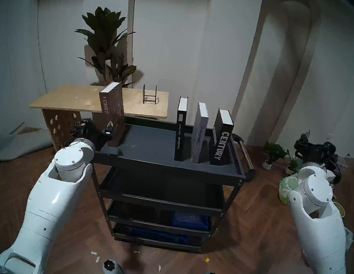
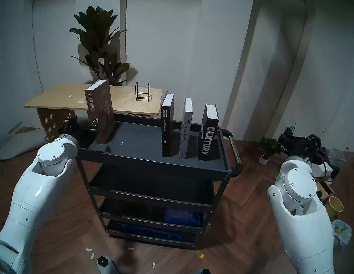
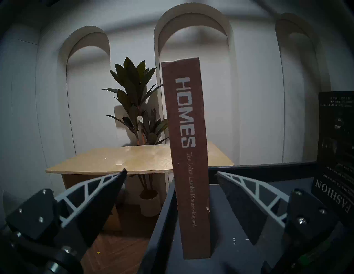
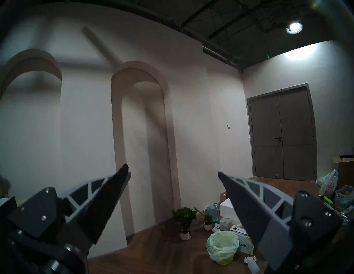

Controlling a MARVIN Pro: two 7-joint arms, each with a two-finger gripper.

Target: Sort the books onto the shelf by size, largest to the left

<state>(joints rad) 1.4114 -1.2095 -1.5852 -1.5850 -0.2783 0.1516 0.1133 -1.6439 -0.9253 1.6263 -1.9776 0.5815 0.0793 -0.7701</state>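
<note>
Arched white walls back our shelf (image 1: 167,166); HOMES (image 1: 111,112) stands at its left end, the other books (image 1: 199,134) toward its right. Both our jaws gape empty, left gripper (image 3: 171,173) straddling HOMES, right gripper (image 4: 173,170) off the shelf's right.

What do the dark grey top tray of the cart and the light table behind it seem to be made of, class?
The dark grey rimmed top tray: probably painted sheet metal, matte, with thin folded edges and bolted posts. The light tan table: apparently plywood, unpainted, with visible grain and a thin layered-looking edge.
</note>
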